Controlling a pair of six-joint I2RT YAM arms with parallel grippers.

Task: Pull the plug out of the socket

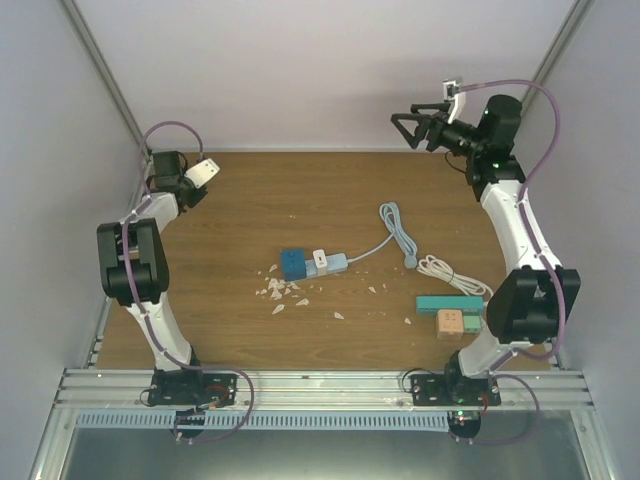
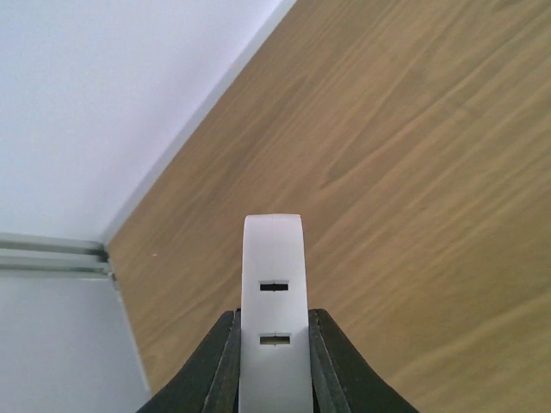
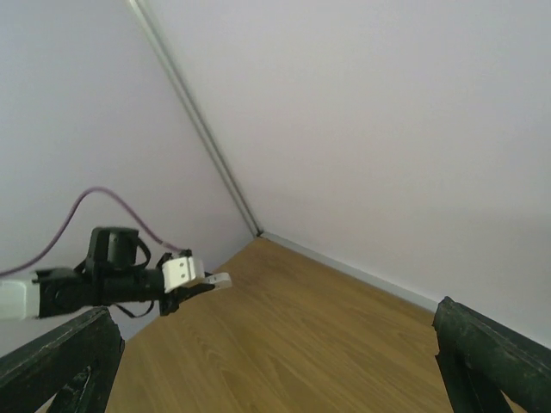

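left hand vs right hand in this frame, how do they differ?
Shut vs open: left hand is shut, right hand wide open.
Place: left hand by the far-left corner of the table, right hand at the far right, apparently higher.
Colour: left hand has a white piece in its grip, right hand's fingers are black.
Shared: both are far from the plug-and-socket set mid-table.

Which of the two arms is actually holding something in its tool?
The left tool, clamped on a white slotted piece. The right tool stands wide open and empty, raised by the back wall.
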